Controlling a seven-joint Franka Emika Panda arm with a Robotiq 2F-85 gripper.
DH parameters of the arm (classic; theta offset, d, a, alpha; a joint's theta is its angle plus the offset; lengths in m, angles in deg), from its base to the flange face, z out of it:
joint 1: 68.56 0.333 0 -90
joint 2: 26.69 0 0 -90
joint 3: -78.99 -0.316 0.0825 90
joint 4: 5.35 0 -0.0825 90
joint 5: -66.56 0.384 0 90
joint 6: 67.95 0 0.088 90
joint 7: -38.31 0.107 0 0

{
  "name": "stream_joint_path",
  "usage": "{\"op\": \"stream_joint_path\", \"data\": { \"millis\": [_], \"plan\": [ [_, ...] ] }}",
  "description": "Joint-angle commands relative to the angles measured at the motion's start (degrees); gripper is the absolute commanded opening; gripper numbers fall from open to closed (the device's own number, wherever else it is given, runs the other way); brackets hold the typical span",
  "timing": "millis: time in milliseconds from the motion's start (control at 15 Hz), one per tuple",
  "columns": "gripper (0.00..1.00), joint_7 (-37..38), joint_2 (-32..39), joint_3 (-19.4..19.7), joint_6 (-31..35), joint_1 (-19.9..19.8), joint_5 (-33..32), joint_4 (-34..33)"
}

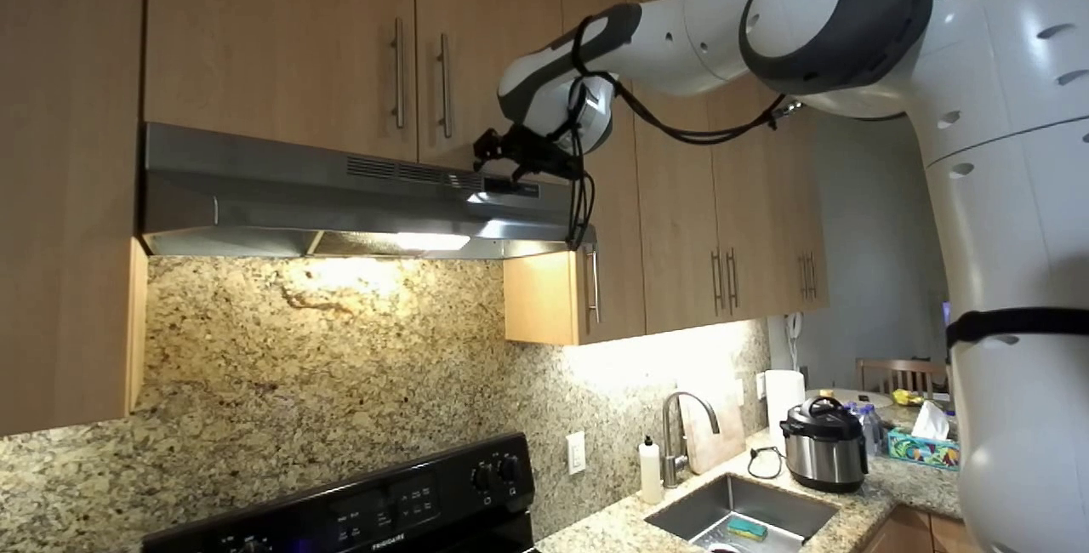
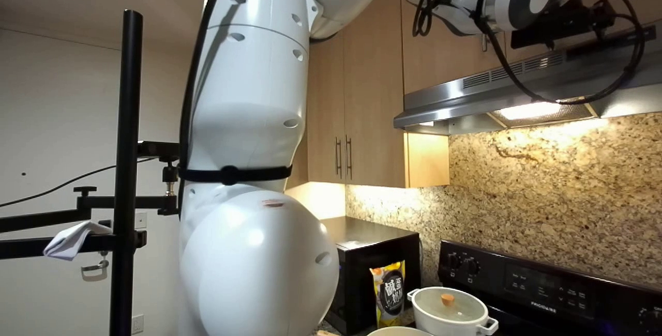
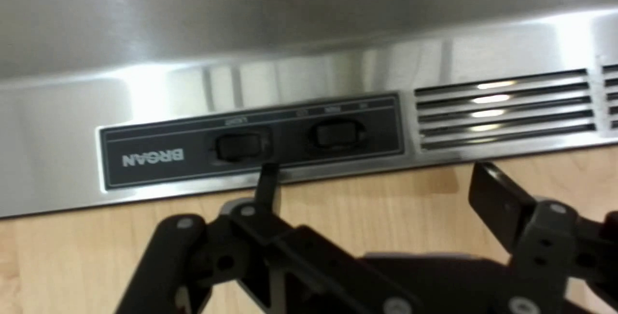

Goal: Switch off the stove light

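One white-and-grey robot arm (image 1: 706,34) extends to one wide, shallow stainless-steel range hood (image 1: 281,183), where the stove light (image 2: 530,110), a small rectangular warm-white lamp panel, glows on the underside in both exterior views. The arm's black end effector (image 3: 374,166) stands wide, its two fingers (image 3: 499,203) well apart. The wrist view alone makes legible the hood's black rectangular control strip (image 3: 288,144), with two small black switches (image 3: 335,134) and upside-down lettering that includes LIGHT. One fingertip (image 3: 268,178) appears just beside the LIGHT switch (image 3: 239,147); whether it touches the strip cannot be told. In an exterior view, one stainless-steel sink (image 1: 776,502) holds one green-and-yellow sponge (image 1: 746,527), near one black-and-steel lidded cooker (image 1: 825,444). In an exterior view, one white pot (image 2: 447,325) with a glass lid (image 2: 433,307) stands near one yellow snack bag (image 2: 390,292). Both exterior views include the black stove (image 1: 366,504), before a speckled beige stone backsplash (image 1: 340,349). A matching speckled worktop (image 1: 902,482) sits below pale wooden cabinets (image 1: 281,42); a wooden chair (image 1: 902,364) stands in the room beyond.
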Motion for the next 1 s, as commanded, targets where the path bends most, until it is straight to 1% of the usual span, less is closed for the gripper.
{"op": "stream_joint_path", "data": {
  "millis": [0,333,667,933],
  "plan": [
    [1.00,-3.9,-2.4,-1.6,0.7,0.9,2.5,2.4],
    [1.00,-2.1,-2.1,-1.7,0.2,0.9,0.1,2.9],
    [1.00,-2.0,-2.7,-0.8,-0.4,0.4,0.6,5.3],
    [1.00,-1.4,-2.6,0.1,0.1,0.4,-0.1,5.7]
  ]
}}
